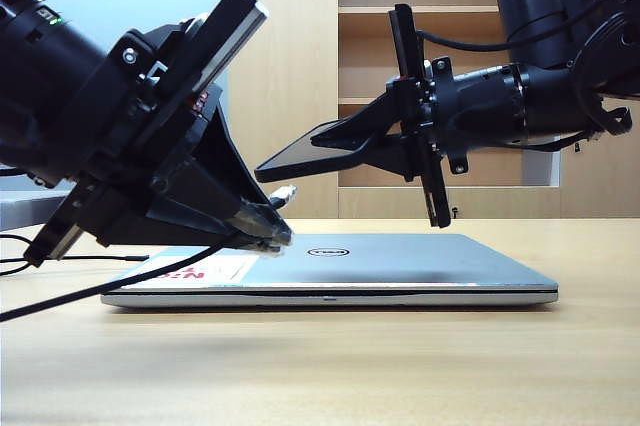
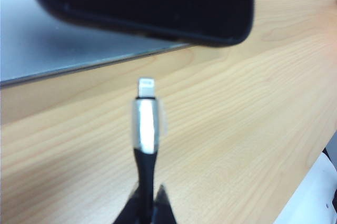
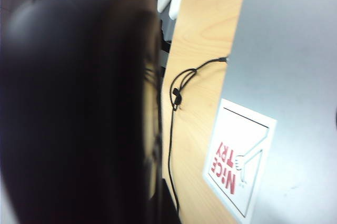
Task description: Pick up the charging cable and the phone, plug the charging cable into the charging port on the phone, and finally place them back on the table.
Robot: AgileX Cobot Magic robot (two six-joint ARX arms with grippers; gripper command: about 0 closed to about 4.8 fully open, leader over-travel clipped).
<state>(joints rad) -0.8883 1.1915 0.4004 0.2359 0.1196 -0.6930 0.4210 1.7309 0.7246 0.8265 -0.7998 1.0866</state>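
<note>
At the left of the exterior view, the left gripper [image 1: 262,229] is pinched on the long thin black charging cable [image 1: 110,286] just behind its small silver-white metal plug [image 2: 146,121], which points up toward the thin flat black phone [image 1: 300,154]. The right gripper [image 1: 345,141], reaching in from the upper right, is clamped on that phone, holding it tilted in the air above the closed silver laptop [image 1: 400,266] that lies on the pale tan wood-grain table [image 1: 320,366]. In the left wrist view the plug tip sits below the phone's short edge, apart from it; the charging port cannot be made out. The likely trouble is misalignment: if the plug meets the edge off-centre or at an angle, it could skid off, or push the phone askew in its grip.
</note>
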